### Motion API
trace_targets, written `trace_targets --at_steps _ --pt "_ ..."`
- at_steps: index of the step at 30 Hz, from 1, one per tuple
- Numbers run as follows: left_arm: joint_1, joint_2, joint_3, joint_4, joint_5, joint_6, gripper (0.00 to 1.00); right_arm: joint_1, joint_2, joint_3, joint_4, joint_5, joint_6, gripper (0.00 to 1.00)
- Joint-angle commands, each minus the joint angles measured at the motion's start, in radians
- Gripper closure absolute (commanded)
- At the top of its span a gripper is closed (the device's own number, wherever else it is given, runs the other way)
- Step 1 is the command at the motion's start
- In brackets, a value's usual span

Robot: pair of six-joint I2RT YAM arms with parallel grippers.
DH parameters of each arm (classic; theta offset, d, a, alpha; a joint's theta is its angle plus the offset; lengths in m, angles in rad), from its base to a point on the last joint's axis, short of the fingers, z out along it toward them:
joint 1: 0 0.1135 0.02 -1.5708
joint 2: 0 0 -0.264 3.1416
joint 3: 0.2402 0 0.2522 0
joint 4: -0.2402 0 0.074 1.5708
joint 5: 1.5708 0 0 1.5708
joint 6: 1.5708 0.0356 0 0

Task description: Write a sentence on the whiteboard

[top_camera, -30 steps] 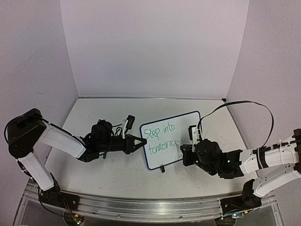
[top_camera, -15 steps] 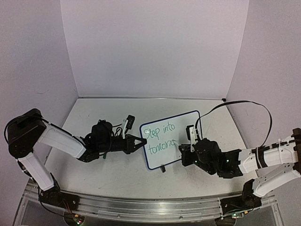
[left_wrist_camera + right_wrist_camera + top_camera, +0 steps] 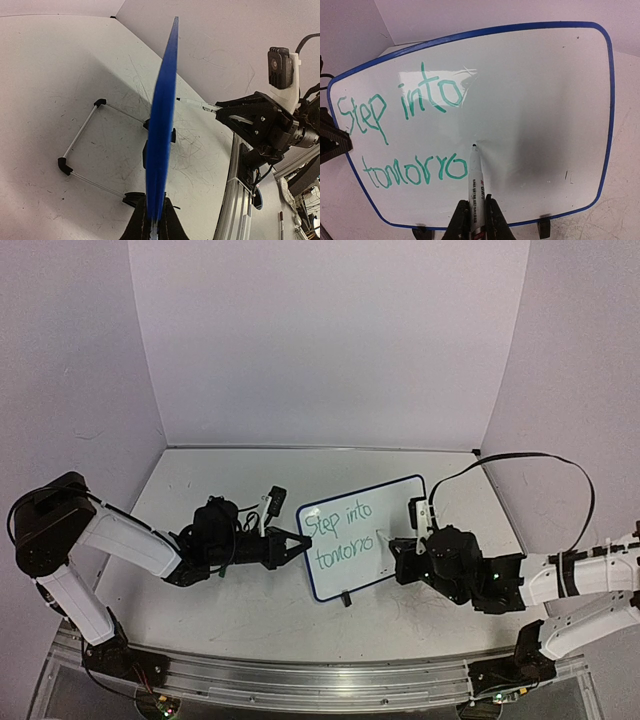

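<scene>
The whiteboard (image 3: 375, 510) stands tilted on the table, blue-rimmed, with two black feet. The sentence (image 3: 338, 538) in green reads "Step into" over "tomorro"; it shows plainly in the right wrist view (image 3: 400, 107). My left gripper (image 3: 292, 542) is shut on the whiteboard's left edge; its wrist view shows the blue rim (image 3: 162, 125) edge-on between the jaws. My right gripper (image 3: 397, 552) is shut on a white marker (image 3: 475, 185), whose tip touches the board just right of the last "o". The whiteboard (image 3: 540, 110) fills the right wrist view.
The board's wire stand (image 3: 82, 145) lies on the scuffed tabletop behind it. White walls enclose the back and sides. A metal rail (image 3: 300, 680) runs along the near edge by the arm bases.
</scene>
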State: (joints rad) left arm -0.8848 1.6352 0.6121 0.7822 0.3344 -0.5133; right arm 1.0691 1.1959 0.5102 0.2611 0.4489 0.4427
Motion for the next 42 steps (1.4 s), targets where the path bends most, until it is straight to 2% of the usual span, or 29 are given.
trace_targets --at_steps 1,15,29,42 --pt "0.004 -0.027 -0.009 -0.049 -0.03 0.004 1.0 -0.003 0.021 0.004 0.014 -0.016 -0.009 1.0" --pt "0.005 -0.022 -0.005 -0.05 -0.024 0.007 1.0 -0.002 0.051 0.002 0.016 -0.015 0.004 1.0" --pt "0.004 -0.023 -0.006 -0.049 -0.024 0.009 1.0 -0.001 0.041 0.0 -0.082 -0.03 0.082 1.0" --pt "0.004 -0.016 -0.003 -0.05 -0.019 0.009 1.0 -0.001 0.039 -0.004 -0.093 -0.042 0.105 1.0"
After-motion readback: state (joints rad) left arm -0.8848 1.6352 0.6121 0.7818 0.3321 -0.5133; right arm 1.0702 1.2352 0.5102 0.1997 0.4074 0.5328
